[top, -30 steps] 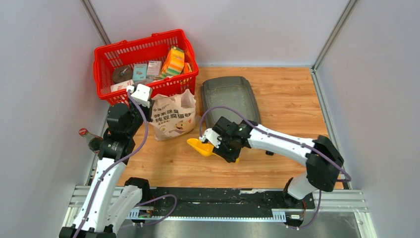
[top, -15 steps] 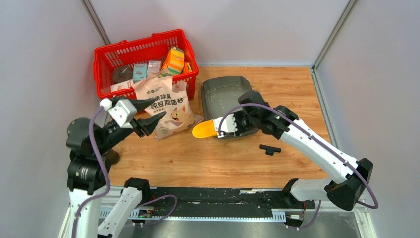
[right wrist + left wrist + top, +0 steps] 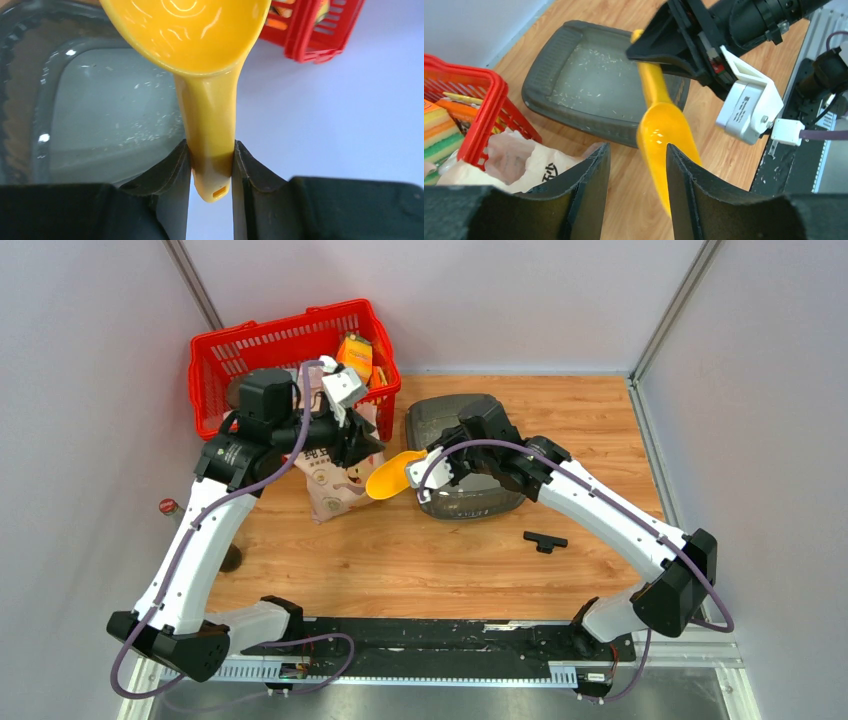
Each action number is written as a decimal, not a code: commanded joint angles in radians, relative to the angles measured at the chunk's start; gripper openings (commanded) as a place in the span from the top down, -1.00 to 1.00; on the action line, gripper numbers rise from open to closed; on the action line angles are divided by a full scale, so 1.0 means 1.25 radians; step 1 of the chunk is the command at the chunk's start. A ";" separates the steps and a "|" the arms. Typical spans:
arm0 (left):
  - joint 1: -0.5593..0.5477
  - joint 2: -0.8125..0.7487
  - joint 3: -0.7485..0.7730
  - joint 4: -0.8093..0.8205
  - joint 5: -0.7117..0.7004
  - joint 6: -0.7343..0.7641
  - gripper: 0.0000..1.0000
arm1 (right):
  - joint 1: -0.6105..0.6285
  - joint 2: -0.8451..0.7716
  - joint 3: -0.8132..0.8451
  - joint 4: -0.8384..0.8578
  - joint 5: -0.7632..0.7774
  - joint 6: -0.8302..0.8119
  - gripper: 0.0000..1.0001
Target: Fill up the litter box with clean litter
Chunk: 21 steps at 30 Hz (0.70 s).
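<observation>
Scoop (image 3: pixel 388 480), glossy yellow plastic, is clamped by its handle in the right hand (image 3: pixel 210 155), between the crumpled paper bag (image 3: pixel 335 490) and the grey translucent litter box (image 3: pixel 448 410) on the wooden table (image 3: pixel 590 430). Scattered pale litter grains (image 3: pixel 589 75) lie inside the box. The left hand (image 3: pixel 636 150), fingers apart, hovers over the bag, near the red mesh basket (image 3: pixel 215 350).

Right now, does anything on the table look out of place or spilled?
A small black T-shaped part lies loose on the wooden table, on the near side of the litter box, apart from everything else. The box holds only a thin scatter of clean litter. No spill shows on the wood.
</observation>
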 commanded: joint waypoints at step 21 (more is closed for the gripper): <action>-0.141 0.037 -0.082 0.083 -0.235 0.179 0.18 | 0.022 0.034 0.155 -0.015 0.014 0.055 1.00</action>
